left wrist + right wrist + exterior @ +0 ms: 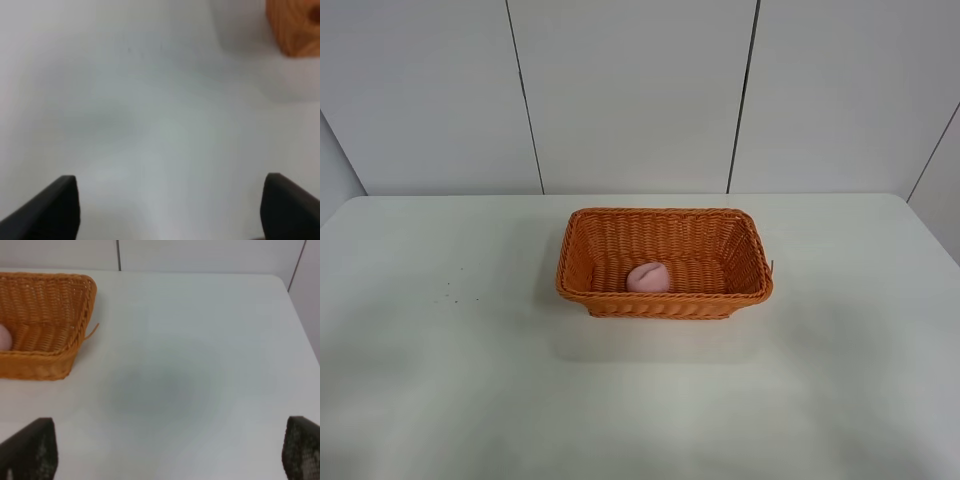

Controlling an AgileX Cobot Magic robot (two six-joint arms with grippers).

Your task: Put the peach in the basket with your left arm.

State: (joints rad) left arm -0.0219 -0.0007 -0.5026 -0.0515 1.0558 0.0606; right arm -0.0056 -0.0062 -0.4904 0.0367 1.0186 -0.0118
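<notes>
The left gripper (170, 210) stood with its jaws spread wide and nothing between them, hanging over bare table (150, 125) with a corner of the basket (295, 27) well off to one side. The right gripper (170, 452) was likewise spread and empty, the basket's end wall well ahead of it and off to the left. The peach (648, 278) lay inside the basket (665, 300), on its floor against the near wall, so the task looked finished. Little remained to go wrong: a careless sweep of either arm (neither showed in the high view) might catch the rolled rim and tip the basket, or roll the peach about inside.
</notes>
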